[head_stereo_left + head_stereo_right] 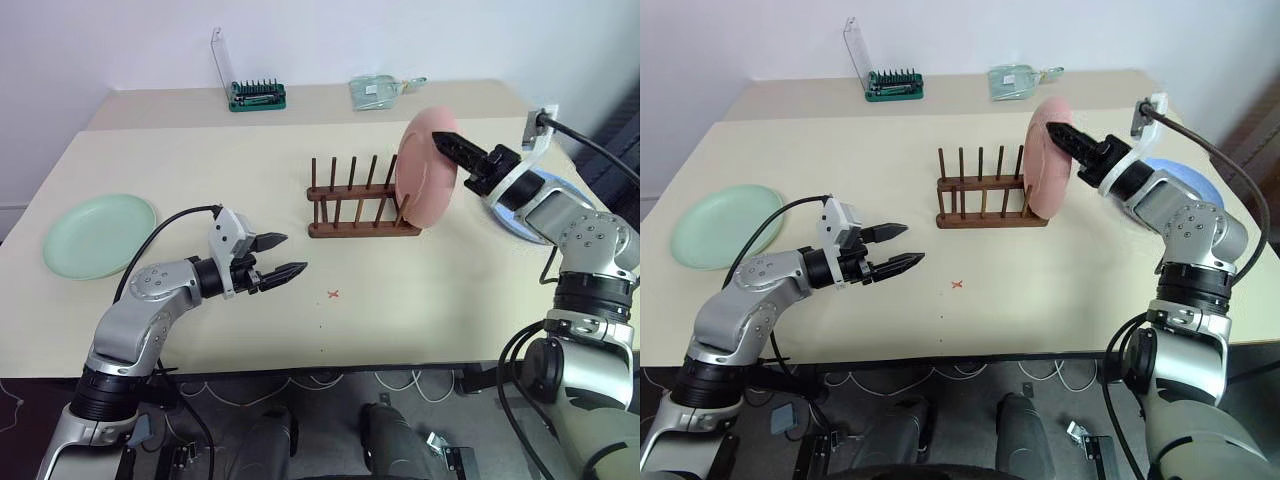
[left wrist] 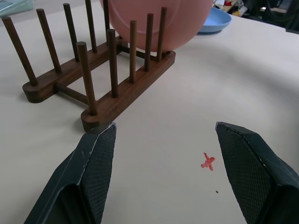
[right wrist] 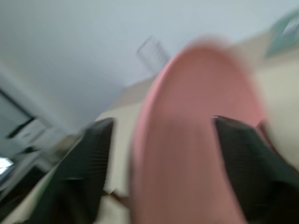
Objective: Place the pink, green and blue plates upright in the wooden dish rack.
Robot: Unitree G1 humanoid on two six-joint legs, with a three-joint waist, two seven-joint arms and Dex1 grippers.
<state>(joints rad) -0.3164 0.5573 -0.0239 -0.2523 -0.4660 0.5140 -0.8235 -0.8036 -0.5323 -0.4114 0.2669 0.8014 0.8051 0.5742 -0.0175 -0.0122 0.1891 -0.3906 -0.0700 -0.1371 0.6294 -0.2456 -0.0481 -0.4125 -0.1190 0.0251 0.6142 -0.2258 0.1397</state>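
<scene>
The pink plate [image 1: 425, 170] stands upright at the right end of the wooden dish rack [image 1: 362, 208], its lower edge between the pegs. My right gripper [image 1: 441, 140] is at the plate's top rim, open, with the rim between its fingers [image 3: 88, 163]. On the table's left side the green plate [image 1: 100, 235] lies flat. The blue plate [image 1: 1185, 180] lies flat at the right, partly hidden under my right arm. My left gripper [image 1: 285, 255] hovers open and empty over the table, in front and to the left of the rack.
A green bit case [image 1: 257, 95] and a clear plastic item [image 1: 375, 90] sit at the table's far edge. A small red cross [image 1: 334, 294] marks the tabletop in front of the rack. A white camera mount with a black cable [image 1: 540, 125] sits on my right wrist.
</scene>
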